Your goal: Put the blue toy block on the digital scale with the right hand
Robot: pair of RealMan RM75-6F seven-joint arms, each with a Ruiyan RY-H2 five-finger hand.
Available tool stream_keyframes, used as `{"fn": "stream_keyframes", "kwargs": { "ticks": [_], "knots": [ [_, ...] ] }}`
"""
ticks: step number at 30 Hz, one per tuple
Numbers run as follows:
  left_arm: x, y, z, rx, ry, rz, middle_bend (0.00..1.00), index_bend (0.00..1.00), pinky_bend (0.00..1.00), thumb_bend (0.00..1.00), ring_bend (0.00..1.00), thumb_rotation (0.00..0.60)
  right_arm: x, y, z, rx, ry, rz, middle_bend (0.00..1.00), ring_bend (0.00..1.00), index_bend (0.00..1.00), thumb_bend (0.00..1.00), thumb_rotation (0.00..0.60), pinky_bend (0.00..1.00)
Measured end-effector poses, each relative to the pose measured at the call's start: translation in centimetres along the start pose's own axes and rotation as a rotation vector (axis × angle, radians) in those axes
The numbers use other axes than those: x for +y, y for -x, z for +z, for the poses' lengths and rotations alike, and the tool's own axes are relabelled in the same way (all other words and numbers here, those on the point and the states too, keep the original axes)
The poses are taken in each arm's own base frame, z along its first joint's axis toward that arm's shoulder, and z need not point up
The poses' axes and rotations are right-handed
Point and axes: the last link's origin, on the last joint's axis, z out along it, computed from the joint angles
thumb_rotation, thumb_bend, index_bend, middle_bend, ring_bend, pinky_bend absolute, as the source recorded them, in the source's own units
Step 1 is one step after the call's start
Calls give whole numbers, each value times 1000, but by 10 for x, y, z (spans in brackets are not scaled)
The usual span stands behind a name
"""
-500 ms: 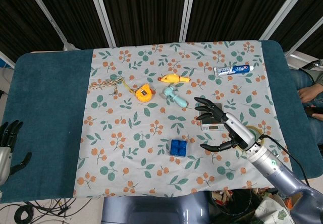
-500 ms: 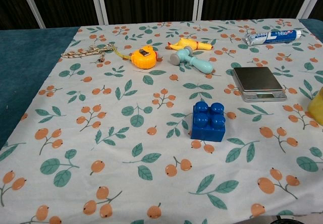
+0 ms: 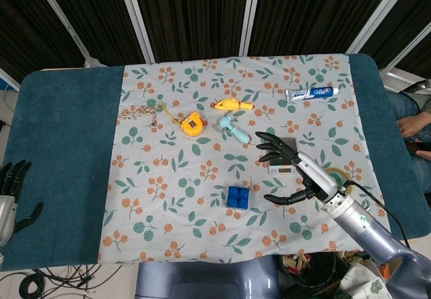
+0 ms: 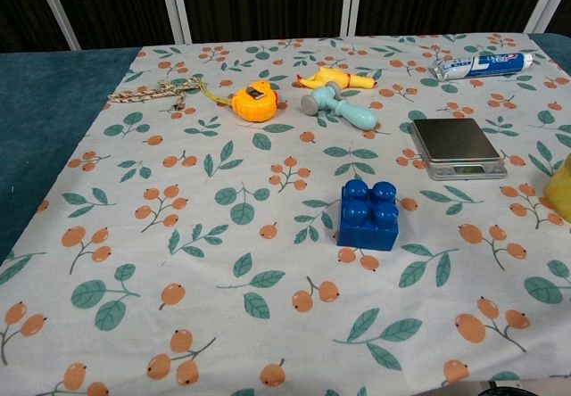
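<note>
Head view: right hand (image 3: 291,171) spread and holding nothing, hovering at about 3 o'clock of the blue toy block (image 3: 237,196); block not yet taken.
Block sits flat and studs-up on the floral cloth (image 4: 223,235) covering the tabletop, apart from everything else; digital scale (image 4: 457,146) lies at roughly 1 o'clock of it in the chest view, platform bare. Judged: hollow rigid plastic, light, will not deform; smooth side walls may slip under a weak pinch, so oppose thumb and fingers across two flat sides, below the studs. Hand partly overhangs the scale in the head view. Left hand (image 3: 12,190) idle at the tabletop's near-left edge, fingers apart, nothing in it.
</note>
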Motion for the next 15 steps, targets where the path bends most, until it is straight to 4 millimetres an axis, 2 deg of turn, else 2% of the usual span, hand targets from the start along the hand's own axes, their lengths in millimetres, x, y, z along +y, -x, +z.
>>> {"fn": "stream_keyframes", "kwargs": {
  "ticks": [15],
  "knots": [
    [1,1,-1,-1,5,2,61,46,34,276,2,600,-3,-6,-4,17,-2,-19,9,115,0,131,600,223]
  ]
}}
